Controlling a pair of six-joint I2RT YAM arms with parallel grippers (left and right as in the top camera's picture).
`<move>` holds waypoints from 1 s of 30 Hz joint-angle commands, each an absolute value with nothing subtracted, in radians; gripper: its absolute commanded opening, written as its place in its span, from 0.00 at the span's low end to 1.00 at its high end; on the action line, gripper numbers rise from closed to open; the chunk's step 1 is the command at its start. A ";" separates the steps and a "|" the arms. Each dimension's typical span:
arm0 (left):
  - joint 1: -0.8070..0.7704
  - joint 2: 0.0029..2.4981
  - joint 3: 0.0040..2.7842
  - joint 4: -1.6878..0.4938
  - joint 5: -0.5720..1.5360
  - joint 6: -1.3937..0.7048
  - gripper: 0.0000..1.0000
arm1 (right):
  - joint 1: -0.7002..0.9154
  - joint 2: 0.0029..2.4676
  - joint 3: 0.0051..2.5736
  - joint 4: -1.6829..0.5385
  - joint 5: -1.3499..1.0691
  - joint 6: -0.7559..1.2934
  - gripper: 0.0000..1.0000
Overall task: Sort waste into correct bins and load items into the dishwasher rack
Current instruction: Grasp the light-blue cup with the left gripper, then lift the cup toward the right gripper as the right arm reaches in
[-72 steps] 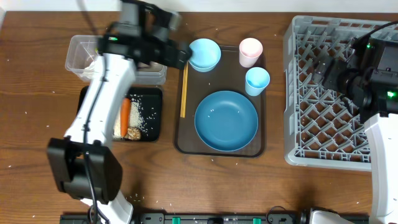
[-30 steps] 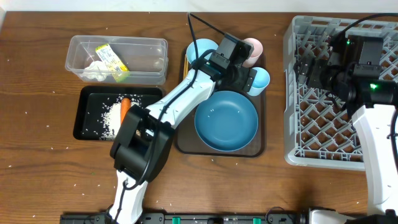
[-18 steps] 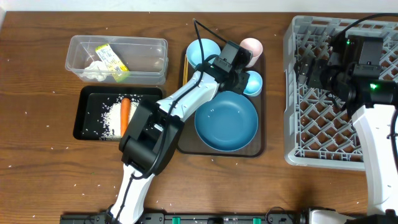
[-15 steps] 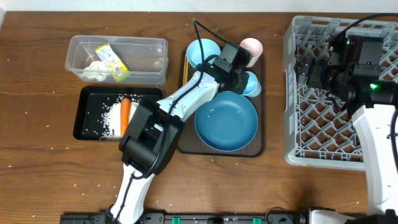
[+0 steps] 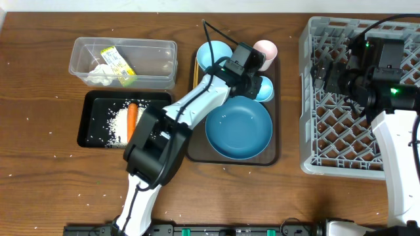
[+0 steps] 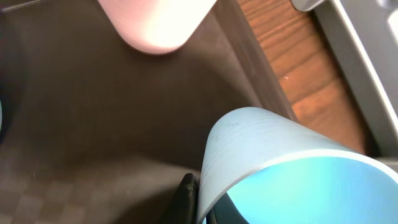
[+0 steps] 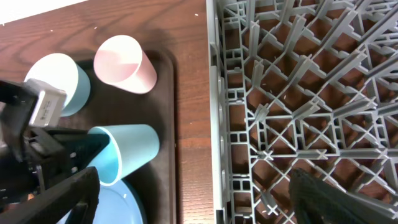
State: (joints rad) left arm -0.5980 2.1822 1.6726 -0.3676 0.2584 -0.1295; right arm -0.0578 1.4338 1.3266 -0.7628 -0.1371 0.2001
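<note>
I looked first for any writing. The yellow-green wrapper (image 5: 117, 63) in the clear tub (image 5: 159, 58) carried some print, but it was too small to read from the overhead view. Crumpled white tissue (image 5: 98, 74) lay beside it in the same tub. In the black tray (image 5: 90, 110) just below, the orange stick (image 5: 130, 120) lay on loose white rice (image 5: 117, 126).

The left gripper (image 5: 254, 82) reached across the dark brown serving tray (image 5: 191, 153) and was clamped on the rim of the light-blue cup (image 5: 266, 89). In the left wrist view one black finger (image 6: 186, 198) pressed against the outside of the wall. The cup was tilted, with its mouth turned toward the gripper (the right wrist camera showed this lean well). It seemed to touch the tray at its base, but I could not be sure.

The pink cup (image 5: 266, 49) stood just behind it, near but apart. The small light-blue bowl (image 5: 211, 54) was at the far left corner of the tray, partly under the arm. The large blue dish (image 5: 239, 128) lay just in front of the held cup, and the wooden chopsticks (image 5: 195, 73) lay along the left edge.

The right gripper (image 5: 325, 77) hung over the left part of the grey dishwasher rack (image 5: 307, 105), with its jaws wide apart and nothing between them, well apart from the cup.
</note>
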 commanded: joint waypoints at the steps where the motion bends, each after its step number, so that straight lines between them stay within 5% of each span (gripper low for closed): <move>1: -0.559 2.082 1.674 -0.381 0.398 -0.144 0.06 | -0.069 1.438 1.331 -0.763 -0.129 0.186 0.91; 7: -0.448 2.029 1.674 -0.373 0.828 -0.144 0.06 | -0.069 1.439 1.331 -0.751 -0.256 0.138 0.93; 17: -0.242 2.033 1.673 -0.254 1.472 -0.121 0.06 | -0.063 1.467 1.331 -0.577 -0.826 0.009 0.96; 30: -0.213 2.033 1.674 -0.195 1.571 -0.129 0.06 | 0.092 1.605 1.331 -0.260 -1.134 0.050 0.93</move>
State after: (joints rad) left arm -0.2131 2.0354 1.6684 -0.2016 1.5230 -0.1310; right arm 0.0643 1.5749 1.3266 -0.2737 -1.0595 0.0353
